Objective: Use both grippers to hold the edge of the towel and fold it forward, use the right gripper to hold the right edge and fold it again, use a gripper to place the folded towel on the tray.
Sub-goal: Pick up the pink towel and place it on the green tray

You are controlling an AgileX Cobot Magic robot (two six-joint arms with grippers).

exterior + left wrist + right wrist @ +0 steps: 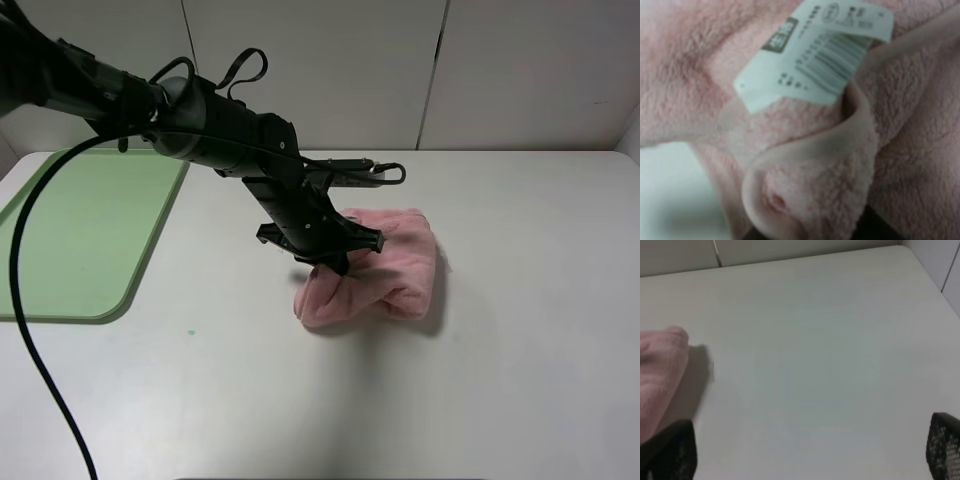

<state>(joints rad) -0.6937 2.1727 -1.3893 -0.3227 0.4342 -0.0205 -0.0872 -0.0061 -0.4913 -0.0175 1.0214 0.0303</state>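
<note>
**Now the folded towel must travel to the tray**

Already folded into a thick bundle, the towel (385, 268) lies on the white table (520, 350), near the middle and a little to the right. Its long axis runs roughly from the near-left corner to the far-right one, and the rounded fold faces the near side. In the left wrist view the hem (810, 150) curls close to the camera, with the white tag (815, 50) just above it.

The left claw (335, 262) is clamped on the near-left end of the towel, its jaws nearly together on the cloth. I judge this is the last step, the carrying. To do it well, the arm should lift straight up first, so the loose layers do not drag and open, and then move left with a slow pace. The bundle may hang down from the claw, so it needs enough height above the rim.

The tray (60, 300) waits well apart at the left edge of the table. The right claw (805, 460) stands wide apart over bare table, beside the towel, holding nothing.
</note>
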